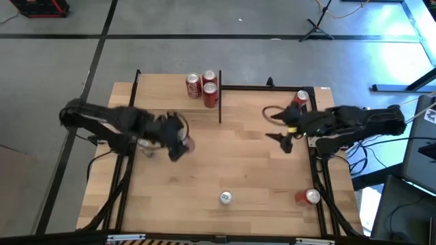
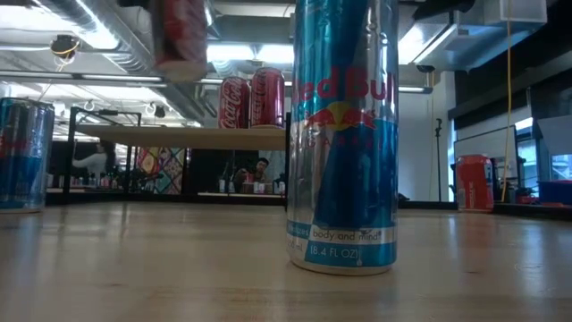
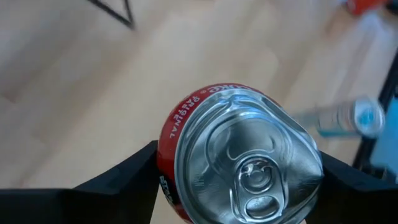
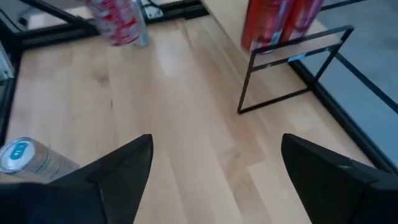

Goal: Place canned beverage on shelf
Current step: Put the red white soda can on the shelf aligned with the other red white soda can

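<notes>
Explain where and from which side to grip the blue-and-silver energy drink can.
The energy drink can stands upright and alone, a slim cylinder. Grip its round wall near mid-height, probably from the side of the open right end effector, approaching level.

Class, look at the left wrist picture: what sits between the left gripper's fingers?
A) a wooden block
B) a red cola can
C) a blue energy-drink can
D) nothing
B: the left gripper is shut on a red cola can, its silver top facing the camera.
</notes>
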{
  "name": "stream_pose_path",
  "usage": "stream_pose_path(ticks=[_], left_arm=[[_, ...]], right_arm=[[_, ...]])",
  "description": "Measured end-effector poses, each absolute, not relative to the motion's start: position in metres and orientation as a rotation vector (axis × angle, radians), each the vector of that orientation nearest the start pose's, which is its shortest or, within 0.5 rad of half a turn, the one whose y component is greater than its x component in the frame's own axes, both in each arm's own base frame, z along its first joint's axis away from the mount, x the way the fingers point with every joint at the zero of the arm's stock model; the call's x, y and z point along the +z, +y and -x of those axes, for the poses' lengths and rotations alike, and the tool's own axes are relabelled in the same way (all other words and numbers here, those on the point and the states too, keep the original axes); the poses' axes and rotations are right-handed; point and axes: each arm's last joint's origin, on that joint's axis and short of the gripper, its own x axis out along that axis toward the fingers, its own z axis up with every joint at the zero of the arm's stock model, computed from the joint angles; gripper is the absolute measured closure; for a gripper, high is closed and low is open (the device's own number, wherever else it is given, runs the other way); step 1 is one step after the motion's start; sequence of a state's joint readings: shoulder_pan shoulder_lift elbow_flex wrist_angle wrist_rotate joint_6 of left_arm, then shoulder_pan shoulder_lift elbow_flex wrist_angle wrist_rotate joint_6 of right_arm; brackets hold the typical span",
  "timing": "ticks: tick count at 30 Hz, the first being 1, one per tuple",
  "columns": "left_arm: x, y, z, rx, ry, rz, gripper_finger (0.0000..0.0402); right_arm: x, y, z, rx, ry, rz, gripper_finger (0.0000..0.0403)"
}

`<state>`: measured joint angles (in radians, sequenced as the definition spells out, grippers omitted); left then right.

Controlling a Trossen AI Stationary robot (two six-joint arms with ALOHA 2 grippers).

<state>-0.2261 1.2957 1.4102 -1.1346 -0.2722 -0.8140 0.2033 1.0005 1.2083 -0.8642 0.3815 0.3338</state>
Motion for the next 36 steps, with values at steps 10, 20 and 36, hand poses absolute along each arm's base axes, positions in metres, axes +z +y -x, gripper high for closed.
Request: stream_pose_path(ticks=[10, 20, 36], left_arm=[[0.413, 0.040, -0.233, 0.534, 0.854, 0.389, 0.0125], [0.393, 0.126, -0.249, 0.413, 1.012, 0.345, 0.0125], [0.356, 0.184, -0.266, 0.347, 1.076, 0.332, 0.0122]], right_arm=[[0.380, 0.000, -0.173, -0.295, 0.604, -0.115, 0.0056], [0.377, -0.015, -0.173, -0.403, 0.633, -0.125, 0.0056], [0.376, -0.021, -0.172, -0.466, 0.642, -0.122, 0.0056]])
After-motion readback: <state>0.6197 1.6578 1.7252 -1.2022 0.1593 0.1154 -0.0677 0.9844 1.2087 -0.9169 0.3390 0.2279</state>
